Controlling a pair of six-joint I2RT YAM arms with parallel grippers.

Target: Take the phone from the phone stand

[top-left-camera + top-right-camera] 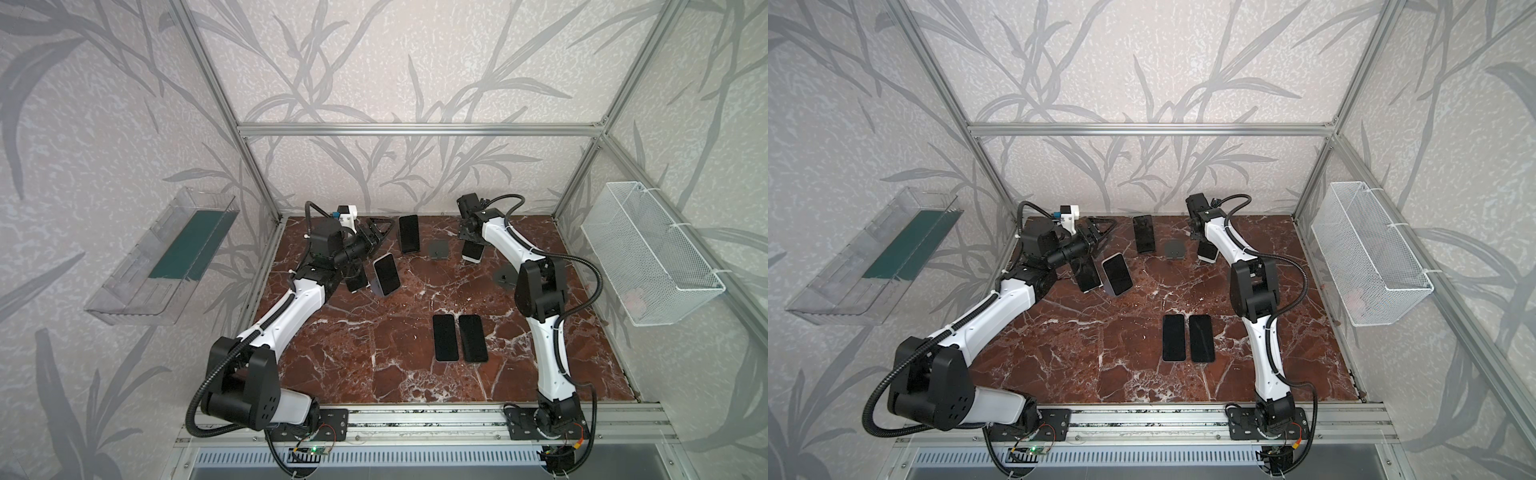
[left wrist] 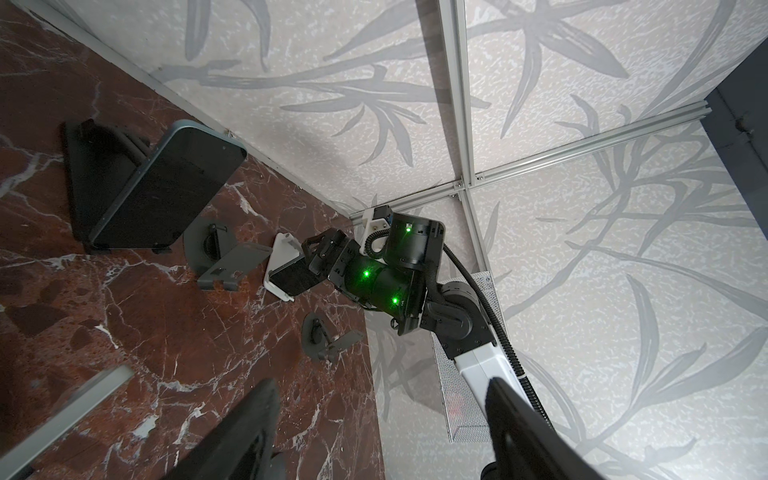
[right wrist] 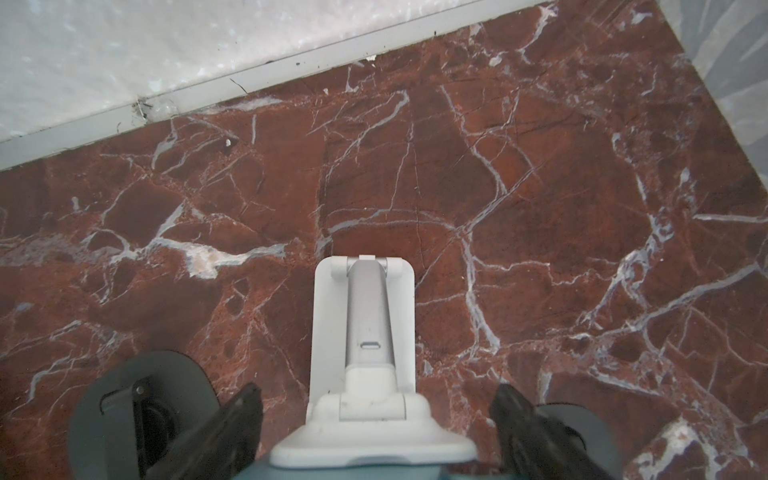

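- Clearly, the right wrist view shows the right tool (image 3: 378,392) open. Its black fingers (image 3: 245,409) stand either side of the white folding phone stand (image 3: 365,307) with a gap on each side.
- That view shows mostly the stand's back. The left wrist view shows the dark-screened phone (image 2: 293,279) leaning in the stand, with the right tool at its upper end.
- Both top views hide those gaps behind the right arm.
- The left tool (image 2: 382,384) is open and empty in its own wrist view, well left of the white stand in both top views.
- Just beside the white stand sits a round-based grey empty stand (image 3: 137,411).
- Only the top views show two flat black phones (image 1: 459,337) side by side on the red marble surface (image 1: 374,374), well in front of the white stand.
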